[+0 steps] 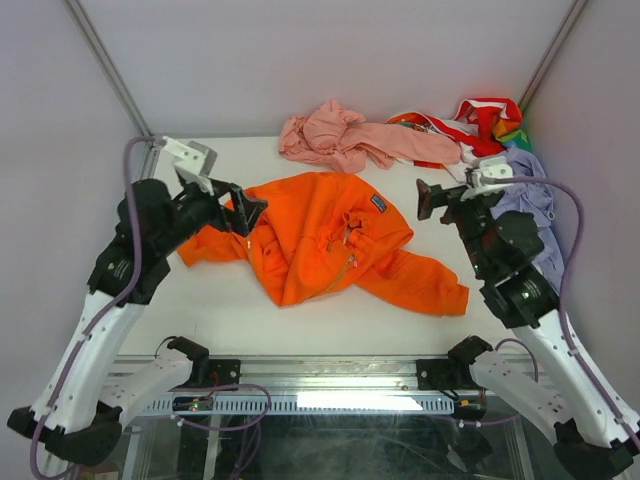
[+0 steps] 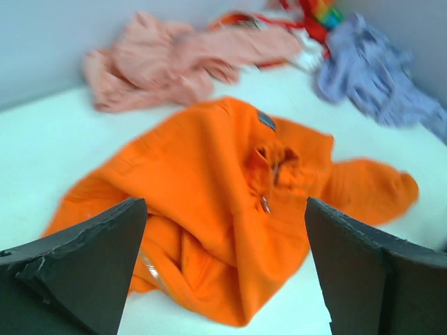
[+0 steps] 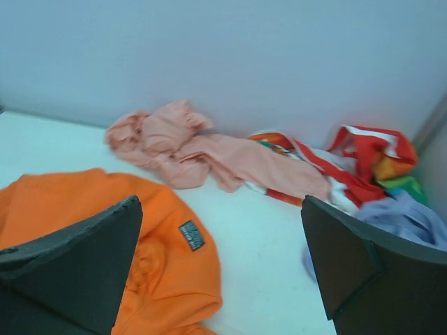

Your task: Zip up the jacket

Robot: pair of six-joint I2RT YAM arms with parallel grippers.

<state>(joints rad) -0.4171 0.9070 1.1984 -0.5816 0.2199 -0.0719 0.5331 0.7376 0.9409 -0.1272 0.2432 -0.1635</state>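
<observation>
The orange jacket (image 1: 325,240) lies crumpled in the middle of the white table, with a small dark chest patch (image 1: 379,203) and a zipper pull (image 1: 350,262) near its front folds. It also shows in the left wrist view (image 2: 209,209), zipper pull (image 2: 265,204) included, and in the right wrist view (image 3: 105,230) with the patch (image 3: 191,235). My left gripper (image 1: 243,214) is open and empty, held over the jacket's left side. My right gripper (image 1: 428,200) is open and empty, just right of the jacket's collar area.
A pale pink garment (image 1: 345,138) lies at the back. A red, white and multicoloured garment (image 1: 480,120) and a lilac garment (image 1: 530,190) are piled at the back right. Grey walls enclose the table on three sides.
</observation>
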